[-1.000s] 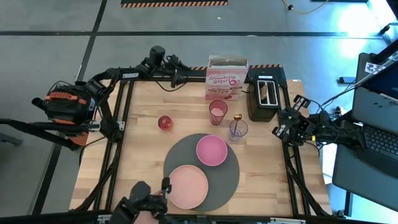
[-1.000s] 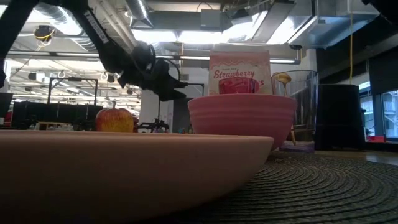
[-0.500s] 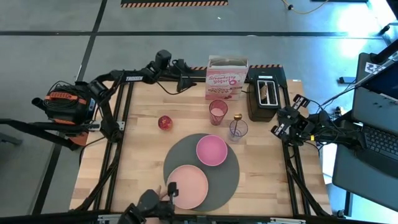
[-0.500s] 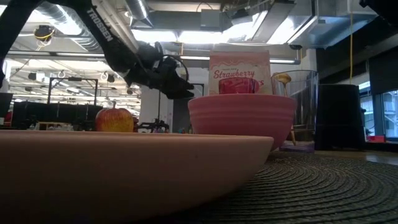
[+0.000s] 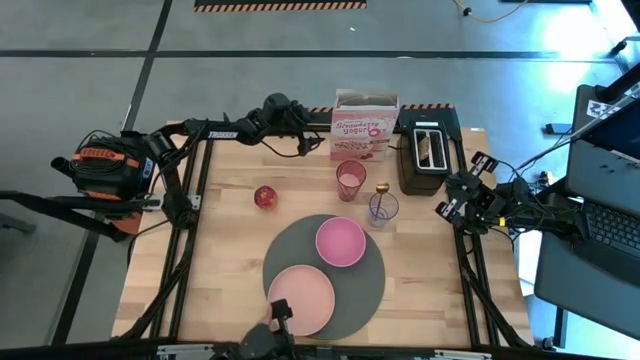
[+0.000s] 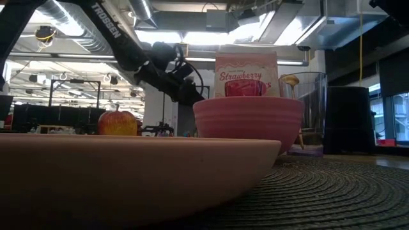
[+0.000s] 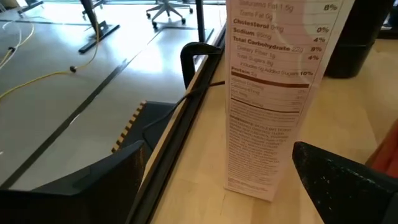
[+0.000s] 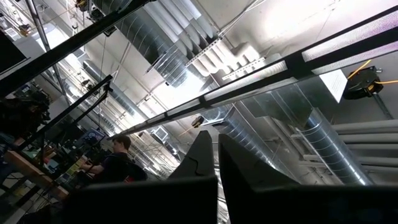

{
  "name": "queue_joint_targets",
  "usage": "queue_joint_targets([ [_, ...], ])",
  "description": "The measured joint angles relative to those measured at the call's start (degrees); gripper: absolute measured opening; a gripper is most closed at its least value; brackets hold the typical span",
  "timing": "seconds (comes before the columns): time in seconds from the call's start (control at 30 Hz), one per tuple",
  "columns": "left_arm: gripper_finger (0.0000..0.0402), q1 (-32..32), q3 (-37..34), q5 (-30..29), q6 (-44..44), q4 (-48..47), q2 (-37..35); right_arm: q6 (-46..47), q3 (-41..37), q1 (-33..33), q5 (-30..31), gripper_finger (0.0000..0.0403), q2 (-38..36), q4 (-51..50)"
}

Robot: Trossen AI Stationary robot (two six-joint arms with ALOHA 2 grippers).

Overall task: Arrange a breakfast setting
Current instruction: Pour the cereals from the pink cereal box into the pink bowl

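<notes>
Bare table [image 5: 225,240] left of mat [image 5: 370,275]; apple [image 5: 265,196] intrudes.

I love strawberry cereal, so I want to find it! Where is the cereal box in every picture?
High view: the cereal box stands at the table's far edge, left of the black toaster.
Low view: the box shows behind the pink bowl.
Left wrist view: the box's side panel fills the middle.
Right wrist view: not in it.
Shared landmark: the toaster beside it.

Pink bowl [image 5: 340,241], pink plate [image 5: 301,298] on grey mat [image 5: 372,280]; cereal box [image 5: 364,126] upright behind.
</notes>
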Motion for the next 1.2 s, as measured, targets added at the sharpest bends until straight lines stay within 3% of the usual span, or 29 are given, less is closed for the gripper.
queue_joint_targets([
  [0.13,0.0395,1.1,0.5,2.8,1.3,-0.8,0.0,0.0,0.0,0.0,0.4,0.0,0.0,0.0],
  [0.27,0.0395,1.9,3.1,9.6,1.2,-3.9,0.6,-1.7,0.0,0.0,0.4,0.0,0.0,0.1],
  [0.7,0.0395,2.3,8.3,11.1,1.3,-9.0,4.5,-3.0,0.0,0.0,2.4,0.0,0.0,0.5],
  [0.97,0.0395,2.6,13.7,15.2,-0.2,-9.7,11.0,-3.0,0.0,0.0,2.4,0.0,0.0,0.5],
  [1.2,0.0395,2.4,15.1,18.3,-0.4,-10.0,12.0,-3.0,0.0,0.0,2.4,0.0,0.0,0.0],
])
